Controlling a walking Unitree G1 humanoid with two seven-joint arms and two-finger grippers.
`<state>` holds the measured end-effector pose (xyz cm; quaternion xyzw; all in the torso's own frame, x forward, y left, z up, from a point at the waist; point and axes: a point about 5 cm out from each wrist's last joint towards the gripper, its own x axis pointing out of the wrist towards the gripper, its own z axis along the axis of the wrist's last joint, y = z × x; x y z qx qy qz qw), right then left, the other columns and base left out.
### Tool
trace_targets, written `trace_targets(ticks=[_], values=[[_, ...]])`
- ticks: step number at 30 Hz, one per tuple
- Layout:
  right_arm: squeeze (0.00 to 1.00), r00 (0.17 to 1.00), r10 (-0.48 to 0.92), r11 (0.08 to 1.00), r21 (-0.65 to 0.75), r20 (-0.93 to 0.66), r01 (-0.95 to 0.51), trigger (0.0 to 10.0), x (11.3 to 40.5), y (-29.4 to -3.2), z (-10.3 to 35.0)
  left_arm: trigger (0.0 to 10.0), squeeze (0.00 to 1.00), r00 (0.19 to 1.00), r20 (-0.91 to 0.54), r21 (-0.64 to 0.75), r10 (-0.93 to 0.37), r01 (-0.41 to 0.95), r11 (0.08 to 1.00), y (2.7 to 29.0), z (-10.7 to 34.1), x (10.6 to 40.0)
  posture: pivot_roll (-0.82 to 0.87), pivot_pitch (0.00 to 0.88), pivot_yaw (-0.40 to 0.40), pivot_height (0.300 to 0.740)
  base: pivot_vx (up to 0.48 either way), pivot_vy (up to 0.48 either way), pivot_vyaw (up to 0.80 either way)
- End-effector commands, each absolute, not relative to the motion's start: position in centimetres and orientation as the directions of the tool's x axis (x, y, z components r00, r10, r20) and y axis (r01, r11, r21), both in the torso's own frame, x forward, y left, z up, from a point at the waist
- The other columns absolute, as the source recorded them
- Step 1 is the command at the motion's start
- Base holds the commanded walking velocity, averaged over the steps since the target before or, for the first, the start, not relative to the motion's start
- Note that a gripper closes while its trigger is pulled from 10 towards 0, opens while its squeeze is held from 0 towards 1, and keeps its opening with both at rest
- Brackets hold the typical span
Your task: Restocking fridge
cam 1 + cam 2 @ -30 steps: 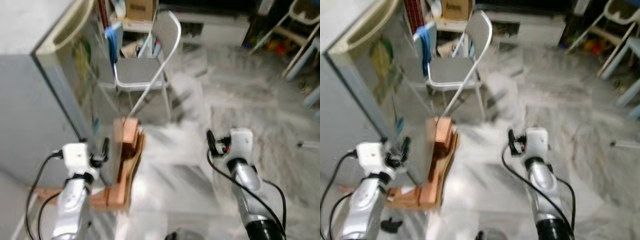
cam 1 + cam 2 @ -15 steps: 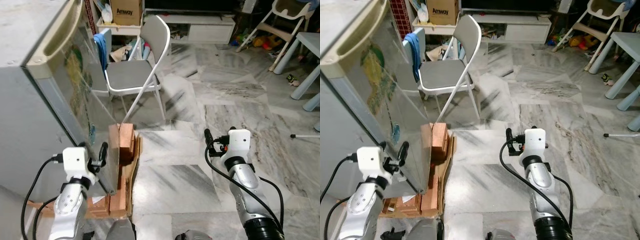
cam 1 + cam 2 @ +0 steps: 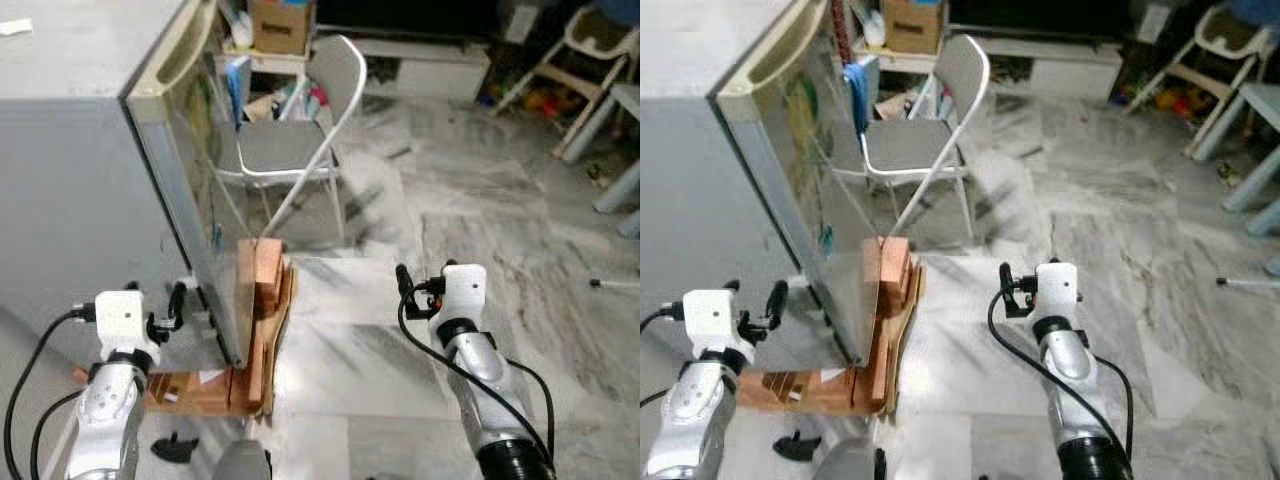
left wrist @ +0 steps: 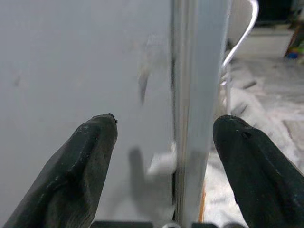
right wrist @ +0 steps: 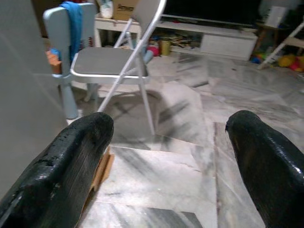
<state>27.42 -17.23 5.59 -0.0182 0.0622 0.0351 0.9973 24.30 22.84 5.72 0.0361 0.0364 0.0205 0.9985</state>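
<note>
The left gripper [image 4: 161,142] is spread wide, its two black fingers [image 4: 85,166] straddling the front edge of the fridge [image 3: 90,170], close to the grey side wall and the door seam. The right gripper [image 5: 166,156] is likewise spread, held over bare marble floor [image 3: 480,200] well apart from the fridge, holding nothing. The fridge door [image 3: 200,200] is shut and carries pictures on its front. At the fridge's base, stacked wooden blocks [image 3: 262,290] rest on flattened cardboard. Beyond the fridge stands a grey folding chair [image 3: 300,140], with a cardboard box [image 3: 283,25] behind it.
</note>
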Motion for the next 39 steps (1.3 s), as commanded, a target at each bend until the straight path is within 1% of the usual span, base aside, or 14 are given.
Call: trace_targets(ticks=[1, 2, 4, 5, 10, 18, 22, 26, 31, 34, 37, 38, 39], values=[[0.0, 0.993, 0.057, 0.997, -0.041, -0.108, -0.061, 10.0, 27.6, -17.6, 6.0, 10.0, 0.0, 0.995, -0.09, 0.08, 0.032, -0.025, 0.997, 22.5, 5.3, 24.4, 0.11, 0.0, -0.012, 0.74, 0.0, 0.0, 0.0], [0.0, 0.993, 0.057, 0.997, -0.041, -0.108, -0.061, 10.0, 27.6, -17.6, 6.0, 10.0, 0.0, 0.995, -0.09, 0.08, 0.032, -0.025, 0.997, 22.5, 5.3, 24.4, 0.11, 0.0, -0.012, 0.74, 0.0, 0.0, 0.0], [0.0, 0.993, 0.057, 0.997, -0.04, -0.107, -0.061, 10.0, 27.7, -17.6, 6.1, 10.0, 0.0, 0.998, -0.067, 0.072, 0.013, -0.008, 0.997, 22.0, 5.7, 25.6, 0.11, 0.0, -0.014, 0.74, 0.0, 0.0, 0.0], [0.0, 0.993, 0.057, 0.997, -0.04, -0.107, -0.061, 10.0, 27.7, -17.6, 6.1, 10.0, 0.0, 0.998, -0.067, 0.072, 0.013, -0.008, 0.997, 22.0, 5.7, 25.6, 0.11, 0.0, -0.014, 0.74, 0.0, 0.0, 0.0], [0.0, 0.992, 0.059, 0.997, -0.043, -0.108, -0.064, 10.0, 27.7, -17.6, 6.1, 10.0, 0.0, 0.999, -0.041, 0.071, -0.023, 0.026, 0.997, 21.0, 6.6, 27.8, 0.1, 0.0, -0.017, 0.74, 0.0, 0.0, 0.0], [0.0, 0.994, 0.057, 0.997, -0.05, -0.094, -0.062, 10.0, 27.3, -17.9, 6.5, 10.0, 0.0, 0.999, -0.041, 0.092, -0.033, 0.037, 0.995, 20.7, 7.0, 29.9, 0.09, 0.0, -0.017, 0.74, 0.0, 0.0, 0.0], [0.0, 0.992, 0.058, 0.996, -0.062, -0.111, -0.065, 10.0, 26.7, -18.4, 6.1, 10.0, 0.0, 0.997, -0.035, 0.119, -0.061, 0.065, 0.991, 20.4, 7.5, 31.2, 0.08, 0.0, -0.012, 0.74, 0.0, 0.0, 0.0], [0.0, 0.991, 0.051, 0.996, -0.061, -0.126, -0.059, 10.0, 26.3, -18.6, 5.8, 10.0, 0.0, 0.998, -0.051, 0.147, -0.021, 0.029, 0.989, 20.6, 7.9, 32.3, 0.08, 0.0, -0.007, 0.74, 0.0, 0.0, 0.0], [0.0, 0.989, 0.056, 0.996, -0.061, -0.14, -0.065, 10.0, 25.7, -18.7, 5.6, 10.0, 0.0, 0.998, -0.059, 0.153, -0.008, 0.017, 0.988, 20.9, 8.1, 33.1, 0.07, 0.0, 0.0, 0.74, 0.0, 0.0, 0.0], [0.0, 0.988, 0.049, 0.996, -0.06, -0.147, -0.059, 10.0, 25.6, -18.9, 5.4, 10.0, 0.0, 0.995, -0.094, 0.152, -0.039, 0.053, 0.987, 20.5, 7.7, 33.1, 0.07, 0.0, 0.005, 0.74, 0.0, 0.0, 0.0], [0.0, 0.988, 0.048, 0.997, -0.056, -0.149, -0.057, 10.0, 25.7, -18.8, 5.4, 10.0, 0.0, 0.983, -0.154, 0.147, -0.095, 0.118, 0.982, 19.9, 6.8, 32.9, 0.07, 0.0, 0.009, 0.74, 0.0, 0.0, 0.0], [0.0, 0.988, 0.048, 0.997, -0.056, -0.149, -0.057, 10.0, 25.7, -18.8, 5.4, 10.0, 0.0, 0.983, -0.154, 0.147, -0.095, 0.118, 0.982, 19.9, 6.8, 32.9, 0.07, 0.0, 0.009, 0.74, 0.0, 0.0, 0.0], [0.0, 0.987, 0.049, 0.997, -0.054, -0.15, -0.058, 10.0, 25.8, -18.7, 5.4, 10.0, 0.0, 0.978, -0.179, 0.165, -0.107, 0.137, 0.977, 19.8, 6.5, 32.9, 0.07, 0.002, 0.009, 0.74, 0.0, 0.0, 0.0]])
